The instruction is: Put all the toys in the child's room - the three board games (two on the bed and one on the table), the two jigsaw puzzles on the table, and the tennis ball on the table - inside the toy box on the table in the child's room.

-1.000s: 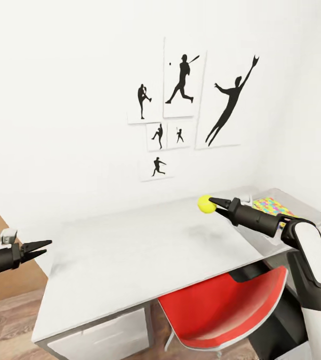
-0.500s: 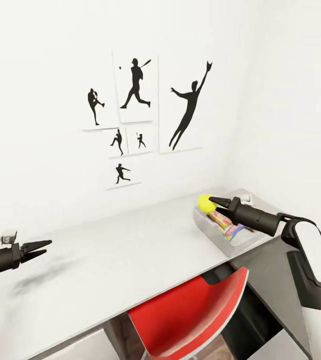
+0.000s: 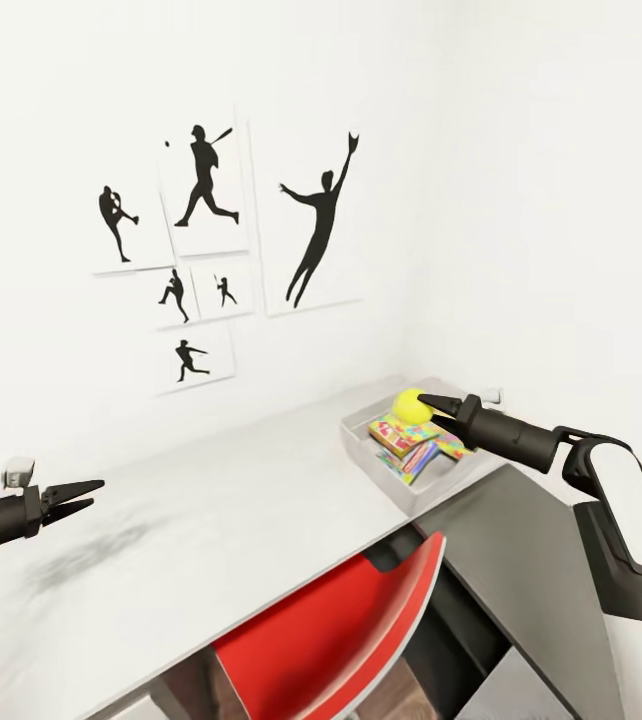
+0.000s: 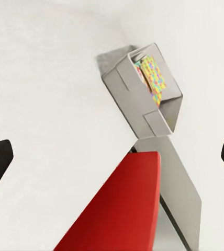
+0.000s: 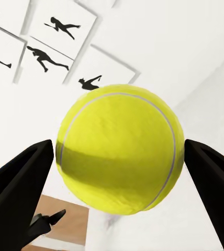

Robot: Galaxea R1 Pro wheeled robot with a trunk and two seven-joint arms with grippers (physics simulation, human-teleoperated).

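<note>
Still short of the toy box (image 3: 361,446) at the table's (image 3: 211,520) end, the right gripper (image 3: 431,406) grips the tennis ball (image 3: 410,404), not yet dropped in. Colourful jigsaw puzzles (image 3: 406,432) already lie inside; board games cannot be confirmed there. The left gripper (image 3: 81,495) hangs spread, empty.

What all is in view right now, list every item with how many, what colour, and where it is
tennis ball: one, yellow-green, held short of the toy box.
toy box: one, light grey, on the table's far right end.
jigsaw puzzles: multicoloured slabs inside the toy box; count unclear.
table: one, light grey, along the wall.
chair: one, red, tucked under the table.
posters: six, white with black sports silhouettes, on the wall.
cabinet: one, dark grey, lower, right of the table.
left gripper: black, empty, above the table's left part.
right gripper: black, holding the tennis ball.
</note>
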